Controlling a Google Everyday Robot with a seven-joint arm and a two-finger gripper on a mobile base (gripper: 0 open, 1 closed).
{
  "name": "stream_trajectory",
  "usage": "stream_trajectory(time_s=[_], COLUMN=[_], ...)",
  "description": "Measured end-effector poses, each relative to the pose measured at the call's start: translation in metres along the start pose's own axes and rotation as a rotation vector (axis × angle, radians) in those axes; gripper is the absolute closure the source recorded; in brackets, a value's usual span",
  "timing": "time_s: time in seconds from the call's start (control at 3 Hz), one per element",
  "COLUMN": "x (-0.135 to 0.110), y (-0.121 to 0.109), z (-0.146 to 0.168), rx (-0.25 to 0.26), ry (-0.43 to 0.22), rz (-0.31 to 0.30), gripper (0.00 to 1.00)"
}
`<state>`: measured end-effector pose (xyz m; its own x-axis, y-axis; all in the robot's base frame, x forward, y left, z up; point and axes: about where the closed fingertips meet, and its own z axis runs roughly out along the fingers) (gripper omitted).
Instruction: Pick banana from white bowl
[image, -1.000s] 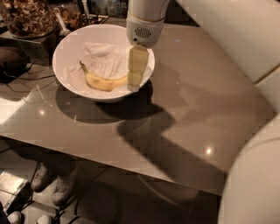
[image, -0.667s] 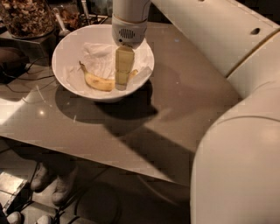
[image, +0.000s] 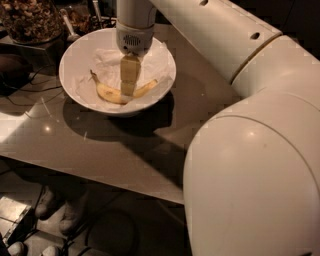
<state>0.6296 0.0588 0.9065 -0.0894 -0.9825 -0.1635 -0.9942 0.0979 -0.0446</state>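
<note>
Inside the white bowl (image: 75, 57), on the crumpled paper lining (image: 107, 60), the banana (image: 107, 93) is seen lying flat, its dark stem end turned toward the left wall and its curve sagging toward the near rim. The bowl is set toward the far left of the surface (image: 100, 145), just beside a glass jar of granola (image: 30, 20). The end effector (image: 128, 93) is held vertically inside the bowl, with its tip lowered onto or just above the middle of the banana; contact cannot be confirmed. Whether the end effector is released or clenched cannot be told, since it is seen edge-on as a single pale strip.

The step in hand is judged to be the final descent and closure on the fruit. It would be done well if the closing axis were set across the banana's narrow width and not along its length, and if the middle were taken, so that the fruit hangs level when raised. Pressure should be applied gently, as the flesh is likely to be bruised easily. The paper should be kept out of the grasp. The lift should be made straight up until the rim is cleared.
</note>
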Motion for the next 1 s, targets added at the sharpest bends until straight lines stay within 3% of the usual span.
stream_trajectory(time_s=[1.0], x=[-0.005], y=[-0.013], z=[0.033], rx=[-0.076], ry=[-0.012], rz=[0.032], gripper=[0.38])
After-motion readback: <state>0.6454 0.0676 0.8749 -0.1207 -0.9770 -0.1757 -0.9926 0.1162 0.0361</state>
